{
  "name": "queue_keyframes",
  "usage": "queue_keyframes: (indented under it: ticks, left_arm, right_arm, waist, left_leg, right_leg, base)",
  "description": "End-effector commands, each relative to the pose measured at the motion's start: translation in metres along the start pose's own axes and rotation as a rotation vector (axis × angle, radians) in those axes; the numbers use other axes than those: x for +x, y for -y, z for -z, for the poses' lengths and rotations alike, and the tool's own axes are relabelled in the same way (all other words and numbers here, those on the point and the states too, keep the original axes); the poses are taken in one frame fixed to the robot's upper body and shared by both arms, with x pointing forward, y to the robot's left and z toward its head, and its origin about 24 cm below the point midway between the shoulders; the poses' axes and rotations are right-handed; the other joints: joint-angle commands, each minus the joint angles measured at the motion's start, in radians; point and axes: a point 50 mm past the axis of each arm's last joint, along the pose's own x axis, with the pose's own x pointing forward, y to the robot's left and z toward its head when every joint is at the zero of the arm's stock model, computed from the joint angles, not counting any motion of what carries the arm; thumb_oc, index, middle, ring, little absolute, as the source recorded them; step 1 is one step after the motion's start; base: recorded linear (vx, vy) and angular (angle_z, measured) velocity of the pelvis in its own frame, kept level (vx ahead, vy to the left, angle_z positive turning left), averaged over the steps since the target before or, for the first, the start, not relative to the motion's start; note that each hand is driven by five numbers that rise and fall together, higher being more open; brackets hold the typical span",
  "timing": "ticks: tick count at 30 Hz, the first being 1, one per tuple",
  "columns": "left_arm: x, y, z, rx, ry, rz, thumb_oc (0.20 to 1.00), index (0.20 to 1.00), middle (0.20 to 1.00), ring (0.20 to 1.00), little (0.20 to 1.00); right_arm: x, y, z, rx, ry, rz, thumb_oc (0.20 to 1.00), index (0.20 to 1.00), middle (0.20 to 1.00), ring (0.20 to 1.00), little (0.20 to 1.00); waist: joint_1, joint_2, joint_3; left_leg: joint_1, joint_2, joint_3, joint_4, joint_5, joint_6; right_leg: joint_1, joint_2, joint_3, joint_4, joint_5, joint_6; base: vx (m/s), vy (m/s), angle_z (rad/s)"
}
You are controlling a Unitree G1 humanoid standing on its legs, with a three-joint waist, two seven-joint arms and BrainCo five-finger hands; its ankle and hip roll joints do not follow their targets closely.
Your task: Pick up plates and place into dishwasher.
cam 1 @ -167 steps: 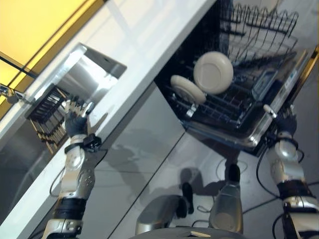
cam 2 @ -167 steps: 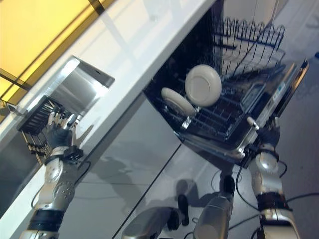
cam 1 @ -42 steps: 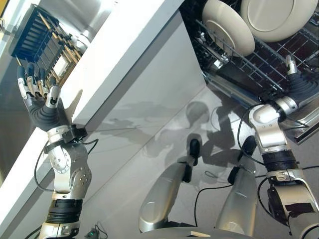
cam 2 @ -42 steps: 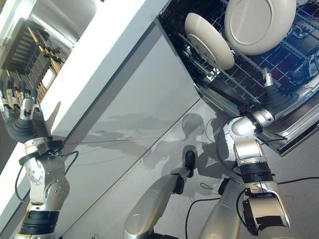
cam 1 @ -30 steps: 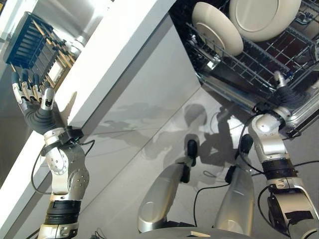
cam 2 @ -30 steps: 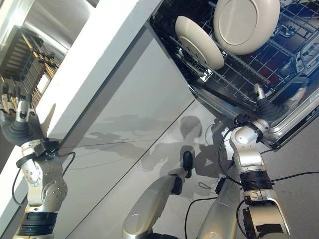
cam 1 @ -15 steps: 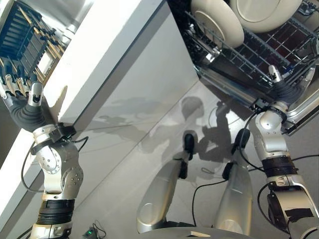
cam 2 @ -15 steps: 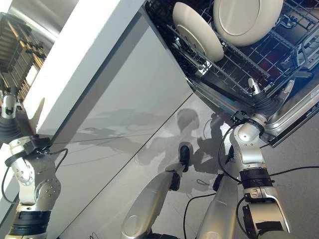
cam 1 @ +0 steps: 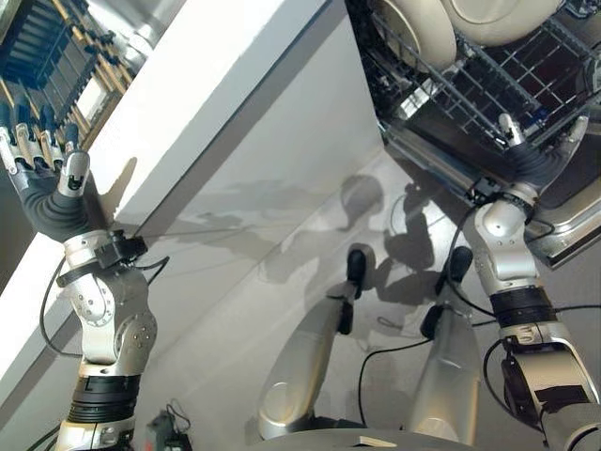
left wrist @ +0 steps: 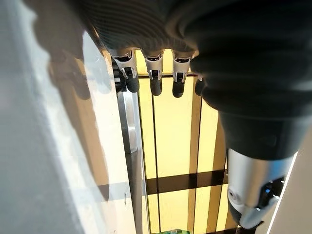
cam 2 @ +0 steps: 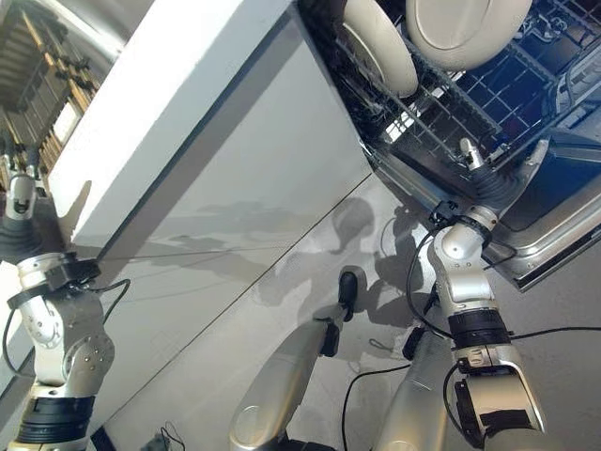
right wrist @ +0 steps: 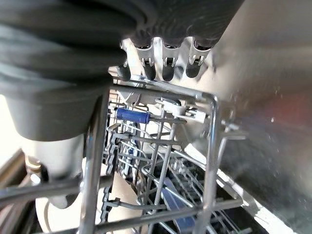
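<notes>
Two cream plates (cam 2: 380, 42) are seen standing on edge in the wire rack (cam 1: 488, 89) of the open dishwasher (cam 2: 554, 202), one (cam 2: 465, 28) leaning just behind the other, both in the upper right of the eye views. The right hand (cam 1: 528, 160) is raised to the front edge of that rack; in the right wrist view its fingers (right wrist: 168, 66) are shown extended, nearly straight, just above the rack's wire frame (right wrist: 161, 95), and nothing is gripped by them, though whether the wire is touched cannot be told. A blue-capped tine (right wrist: 132, 116) is visible among the wires past the fingers. The left hand (cam 1: 52, 183) is held up at the far left, beside the edge of the white counter (cam 1: 216, 89), with its fingers (left wrist: 153, 73) straight and spread and nothing held. A dark rack of utensils (cam 1: 52, 42) is seen beyond it, next to a steel sink (cam 1: 155, 14). A yellow panel crossed by dark bars (left wrist: 168, 161) is seen in the left wrist view beyond the fingertips. The grey cabinet front (cam 2: 225, 216) below the counter runs between the two arms.
</notes>
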Motion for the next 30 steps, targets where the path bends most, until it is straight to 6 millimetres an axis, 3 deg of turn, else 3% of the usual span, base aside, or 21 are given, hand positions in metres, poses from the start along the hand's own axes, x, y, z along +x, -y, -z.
queue_keyframes:
  ticks: [1,8,14,22,30]
  left_arm:
    - [-0.045,-0.013,0.048,-0.031,-0.342,-0.084,1.000,1.000,1.000,1.000,1.000]
    - [-0.057,-0.030,0.045,-0.019,-0.435,-0.022,1.000,1.000,1.000,1.000,1.000]
    - [-0.062,-0.042,0.040,-0.004,-0.481,-0.029,1.000,1.000,1.000,1.000,1.000]
    - [-0.070,-0.056,0.035,0.014,-0.520,-0.031,1.000,1.000,1.000,1.000,1.000]
    - [-0.069,-0.055,0.028,0.004,-0.500,0.010,1.000,1.000,1.000,1.000,1.000]
  right_arm:
    - [0.000,-0.053,-0.056,0.009,0.259,-0.224,1.000,1.000,1.000,1.000,1.000]
    - [0.043,-0.045,-0.084,0.005,0.292,-0.119,1.000,1.000,1.000,1.000,1.000]
    - [0.065,-0.041,-0.098,-0.022,0.296,-0.097,1.000,1.000,1.000,1.000,1.000]
    - [0.088,-0.026,-0.112,-0.010,0.294,-0.069,1.000,1.000,1.000,1.000,1.000]
    - [0.082,-0.033,-0.124,0.079,0.347,-0.245,1.000,1.000,1.000,1.000,1.000]
  waist:
    - [0.107,0.028,0.070]
    - [0.216,0.046,0.070]
    - [0.272,0.049,0.070]
    - [0.297,0.054,0.070]
    - [0.281,0.055,0.070]
  left_leg:
    - [-0.065,-0.007,0.023,0.061,0.007,-0.018]
    - [-0.073,-0.036,-0.004,0.159,-0.019,-0.008]
    - [-0.054,-0.068,-0.026,0.203,-0.030,0.003]
    - [-0.026,-0.092,-0.041,0.216,-0.028,0.006]
    - [0.017,-0.081,-0.051,0.156,-0.010,0.001]
  right_leg:
    - [-0.035,-0.081,0.016,0.095,-0.078,0.073]
    - [-0.020,-0.171,-0.051,0.286,-0.152,0.059]
    - [0.006,-0.218,-0.081,0.399,-0.200,0.057]
    - [0.041,-0.241,-0.092,0.459,-0.234,0.059]
    - [0.092,-0.207,-0.103,0.381,-0.219,0.068]
  base:
    - [-0.01,-0.003,0.25]
    - [-0.02,-0.041,0.42]
    - [-0.02,-0.014,0.34]
    - [-0.03,-0.038,0.19]
    - [-0.04,-0.080,0.08]
